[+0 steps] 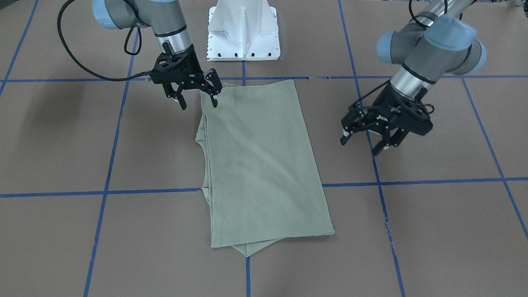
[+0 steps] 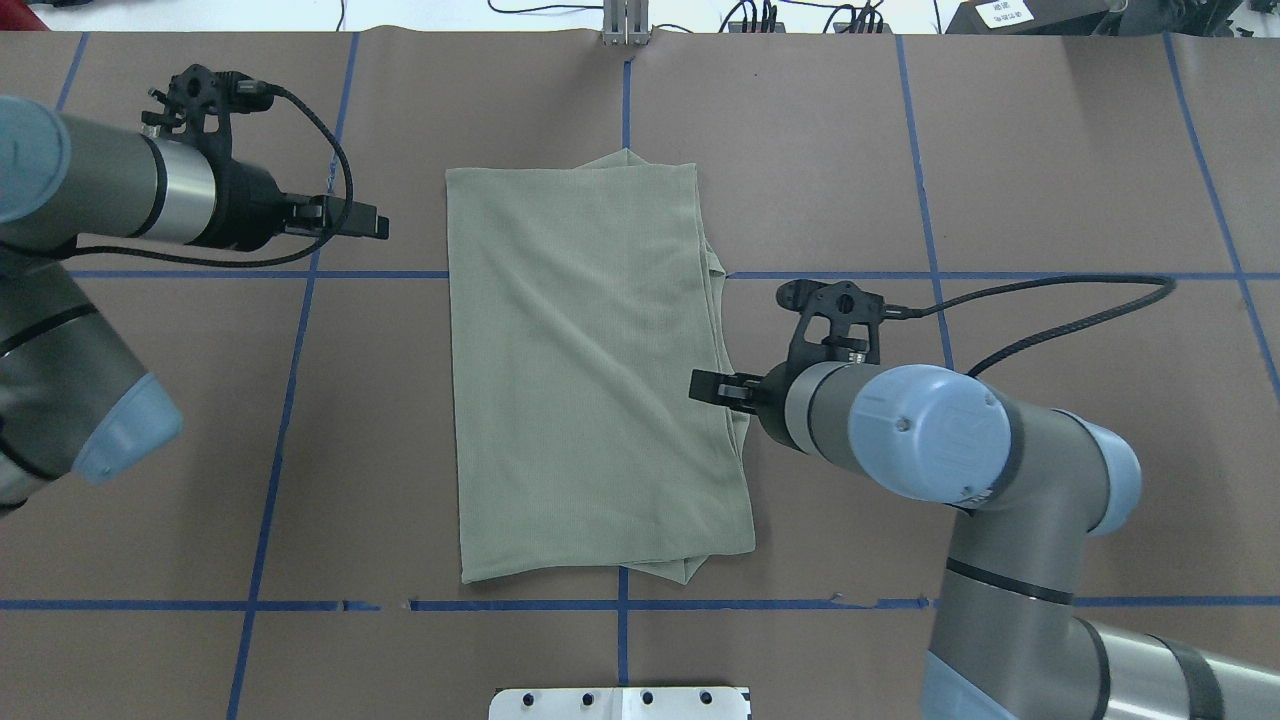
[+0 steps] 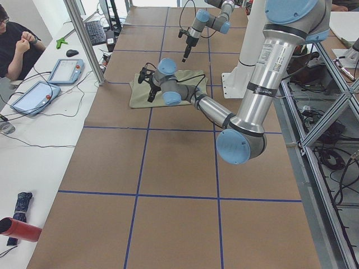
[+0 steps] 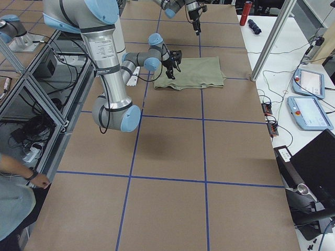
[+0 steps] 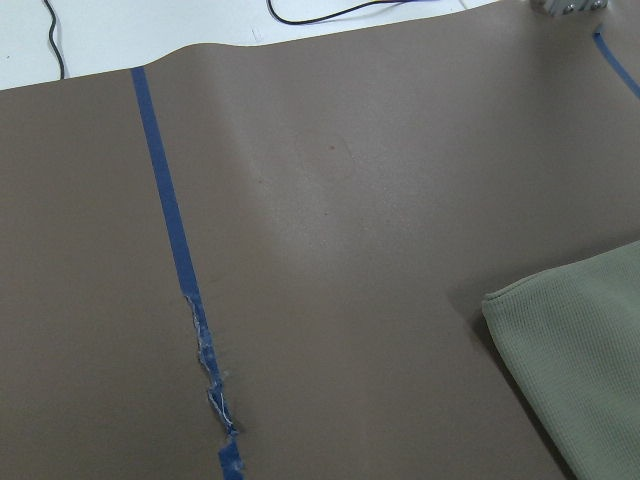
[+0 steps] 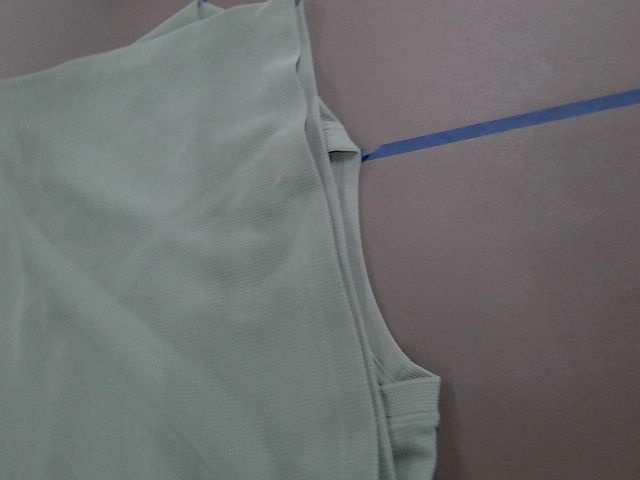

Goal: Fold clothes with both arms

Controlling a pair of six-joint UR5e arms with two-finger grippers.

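The sage-green shirt [image 1: 260, 165] lies flat on the brown table, folded into a long rectangle [image 2: 590, 370], with layered edges and ribbed collar on the robot's right side [image 6: 400, 400]. My right gripper [image 1: 199, 105] is open near the middle of the shirt's right edge, one fingertip over the cloth, the other off its edge; it also shows in the overhead view [image 2: 705, 386]. My left gripper [image 1: 363, 146] is open and empty, hovering over bare table left of the shirt, apart from it [image 2: 375, 224]. The left wrist view shows only a shirt corner [image 5: 575, 370].
The white pedestal base [image 1: 243, 33] stands at the robot's side of the table, just behind the shirt. Blue tape lines [image 2: 300, 330] cross the brown tabletop. An operator [image 3: 17, 39], tablets [image 3: 64, 70] and a metal post [image 3: 87, 42] are along the far side.
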